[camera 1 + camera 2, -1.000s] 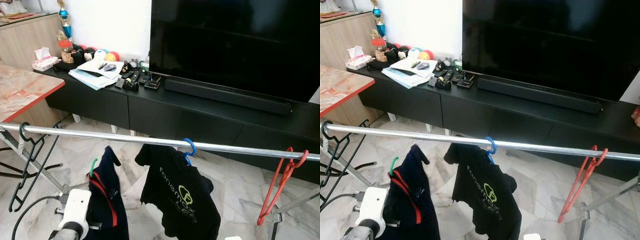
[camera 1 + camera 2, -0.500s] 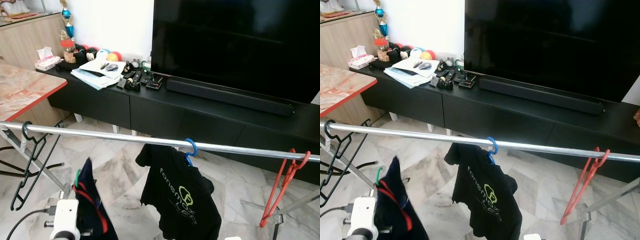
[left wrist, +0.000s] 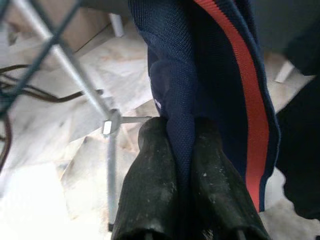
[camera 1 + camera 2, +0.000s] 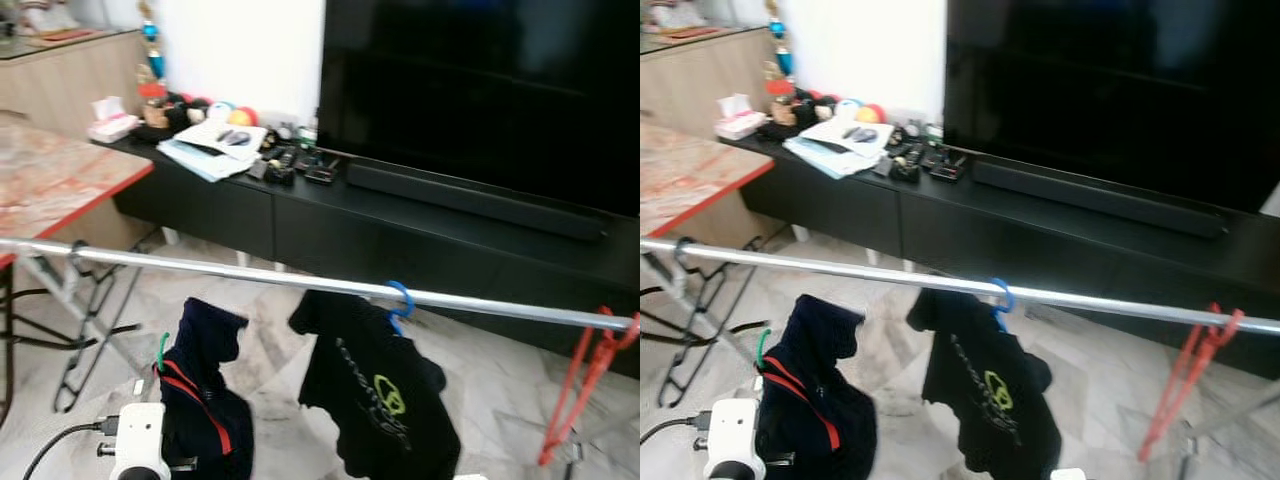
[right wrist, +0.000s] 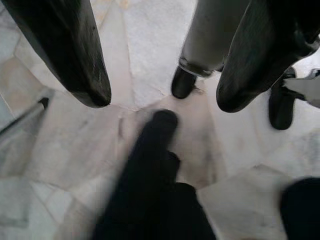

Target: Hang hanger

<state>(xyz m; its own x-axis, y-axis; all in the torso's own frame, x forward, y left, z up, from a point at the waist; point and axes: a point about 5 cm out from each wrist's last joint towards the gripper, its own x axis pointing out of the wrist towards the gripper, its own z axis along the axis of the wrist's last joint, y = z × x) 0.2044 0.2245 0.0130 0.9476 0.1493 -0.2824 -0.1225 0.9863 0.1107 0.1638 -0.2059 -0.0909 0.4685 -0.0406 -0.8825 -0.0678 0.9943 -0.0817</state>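
Observation:
A navy garment with a red stripe point(image 4: 205, 400) hangs on a green hanger whose hook point(image 4: 163, 348) points up, a little below the silver rail point(image 4: 250, 272). My left gripper point(image 3: 182, 131) is shut on the garment's fabric, just above my white wrist point(image 4: 140, 455). A black t-shirt point(image 4: 375, 395) hangs from the rail by a blue hook point(image 4: 402, 297). Red hangers point(image 4: 590, 380) hang at the rail's right end and a black hanger point(image 4: 85, 320) at its left end. My right gripper point(image 5: 157, 95) is open, low over the marble floor, with nothing between its fingers.
A black TV console point(image 4: 330, 215) with a large TV point(image 4: 480, 90) stands behind the rail. A red-edged table point(image 4: 60, 180) is at the left. The rack's metal legs point(image 3: 75, 75) and a cable point(image 4: 55, 445) lie by my left arm.
The camera has shifted, so the whole scene sits further right. The navy garment in my left gripper stayed at about the same height and now hangs bunched below the rail.

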